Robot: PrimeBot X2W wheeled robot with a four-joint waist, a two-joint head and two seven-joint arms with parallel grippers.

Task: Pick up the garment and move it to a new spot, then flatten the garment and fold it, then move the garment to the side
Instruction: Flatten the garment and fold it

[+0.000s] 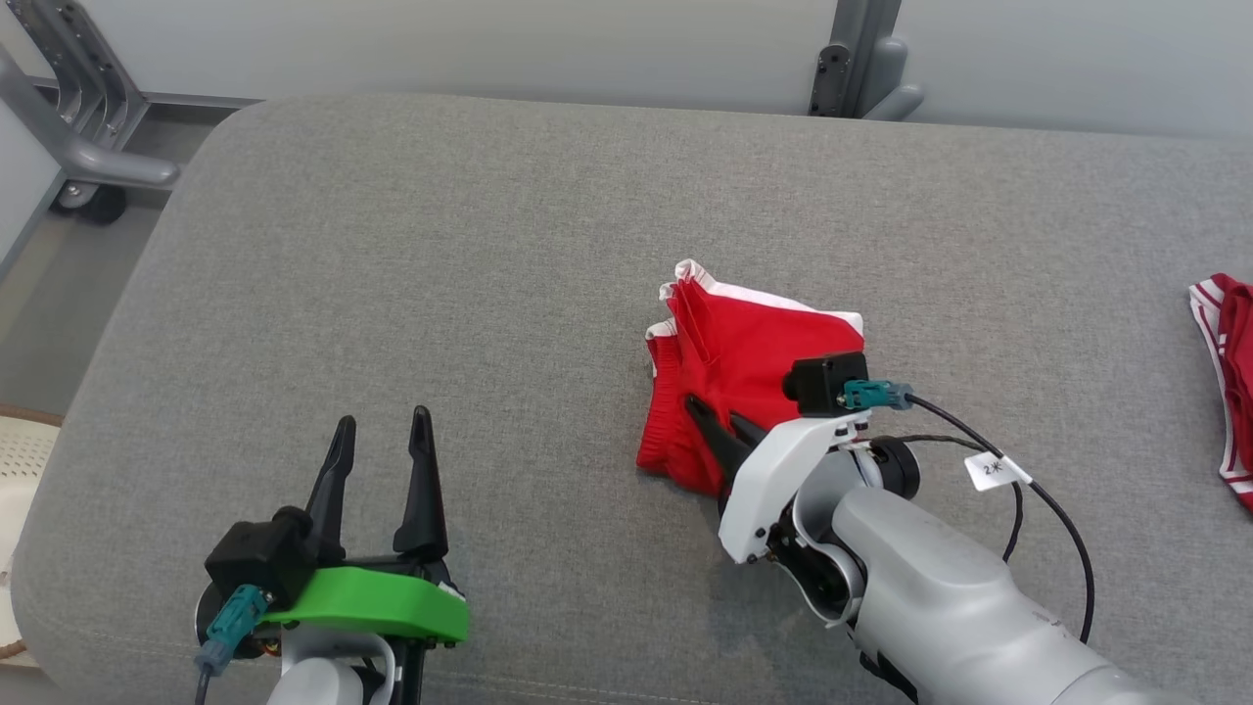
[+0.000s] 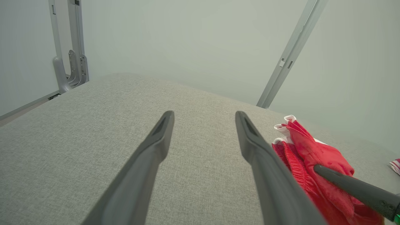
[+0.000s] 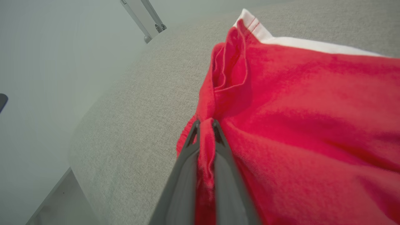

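Head view: red garment (image 1: 759,338) bunched on grey worktop (image 1: 440,245), right of centre. Right hand (image 1: 713,411) at garment's near-left edge, jaws narrow, pinching fold of red fabric. Right wrist view confirms cloth ridge squeezed between jaws. Grip low at edge, likely so edge can be folded over in place. Garment looks resting on worktop, not yet lifted. Left hand (image 1: 383,419) spread wide, holding nothing, parked front-left, well apart from garment, probably kept free for flatten step. Second red-striped cloth (image 1: 1224,372) at far right edge, untouched.
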